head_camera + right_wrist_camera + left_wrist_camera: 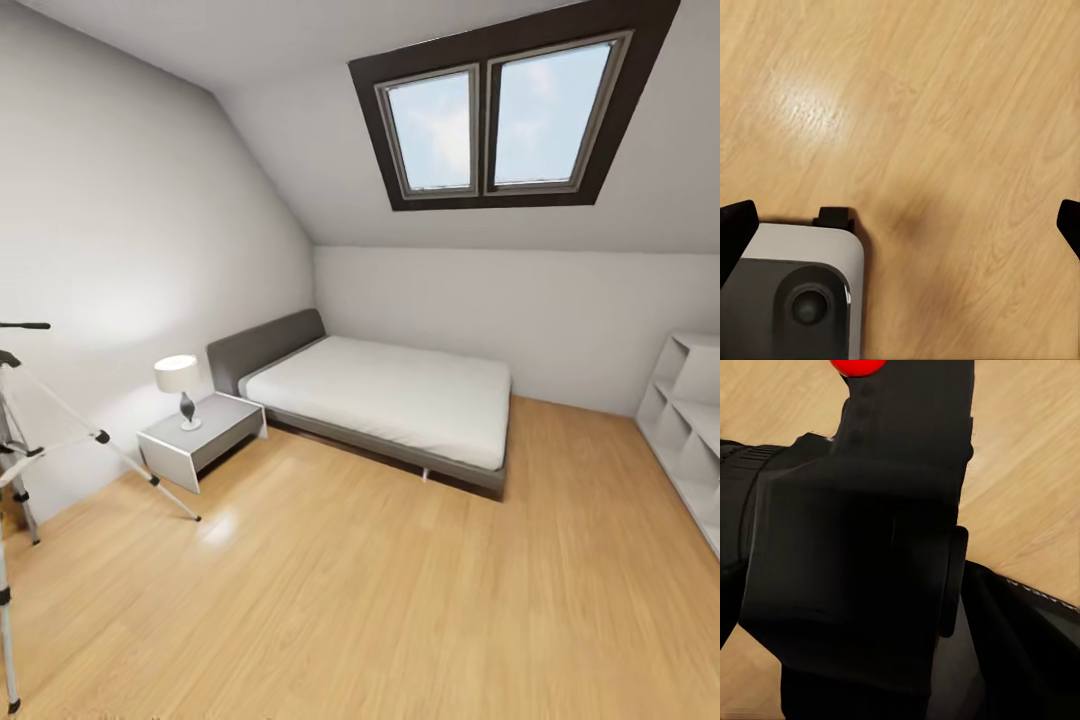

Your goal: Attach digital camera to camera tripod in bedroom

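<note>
Head view: high vantage, facing forward and slightly down across bedroom toward bed (400, 400) and skylight (505, 105) at far wall; camera tripod (20, 450) at left edge, shelf unit (690, 430) at right edge.
Left wrist view: very close on digital camera (862, 555), wood floor (1035, 472) behind.
Right wrist view: looks straight down at floor from close range, robot base (795, 292) in corner.
Shared by all three views: wood plank floor.

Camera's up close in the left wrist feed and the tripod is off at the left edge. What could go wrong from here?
1. The camera tripod is cut off by the head view's left edge, so its head is hard to line up with.
2. The digital camera blocks most of the left wrist view, so the grip cannot be checked.
</note>
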### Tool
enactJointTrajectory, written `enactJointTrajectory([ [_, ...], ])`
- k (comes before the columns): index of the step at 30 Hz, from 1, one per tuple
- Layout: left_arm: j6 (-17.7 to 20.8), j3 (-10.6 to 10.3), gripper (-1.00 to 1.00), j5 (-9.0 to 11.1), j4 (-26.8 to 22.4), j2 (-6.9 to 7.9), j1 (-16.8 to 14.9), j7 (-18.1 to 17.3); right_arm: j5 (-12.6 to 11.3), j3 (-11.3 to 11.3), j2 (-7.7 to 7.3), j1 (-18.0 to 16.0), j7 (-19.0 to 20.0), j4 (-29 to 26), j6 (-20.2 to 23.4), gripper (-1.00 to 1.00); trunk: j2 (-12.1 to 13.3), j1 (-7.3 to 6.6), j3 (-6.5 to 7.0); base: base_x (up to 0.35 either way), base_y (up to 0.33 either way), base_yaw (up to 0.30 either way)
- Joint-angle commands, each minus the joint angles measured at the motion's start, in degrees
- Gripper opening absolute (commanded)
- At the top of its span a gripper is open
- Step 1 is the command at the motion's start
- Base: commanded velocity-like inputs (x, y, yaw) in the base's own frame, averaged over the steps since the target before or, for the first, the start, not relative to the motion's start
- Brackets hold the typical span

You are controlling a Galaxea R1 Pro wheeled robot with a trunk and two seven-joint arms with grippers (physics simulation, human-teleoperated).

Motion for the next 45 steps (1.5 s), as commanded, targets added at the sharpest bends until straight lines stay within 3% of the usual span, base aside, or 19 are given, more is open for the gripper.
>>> enactJointTrajectory([
  [1, -0.16, -0.50, -1.00, 0.43, 0.04, -0.03, -0.05, 0.11, 0.61, -0.02, -0.01, -0.08, -0.26, 0.17, -0.31, 1.00, 0.36, -0.22, 0.11, 0.000, 0.000, 0.267],
  [15, -0.16, -0.50, -1.00, 0.43, 0.04, -0.03, -0.05, 0.11, 0.62, -0.02, -0.02, -0.08, -0.27, 0.17, -0.38, 1.00, 5.97, -3.29, 2.62, 0.000, 0.000, 0.268],
  [45, -0.26, -0.50, -1.00, 0.52, 0.04, 0.14, -0.05, 0.11, 0.61, -0.02, -0.01, -0.08, -0.27, 0.16, -0.46, 1.00, 5.97, -3.29, 2.62, 0.000, 0.000, 0.268],
])
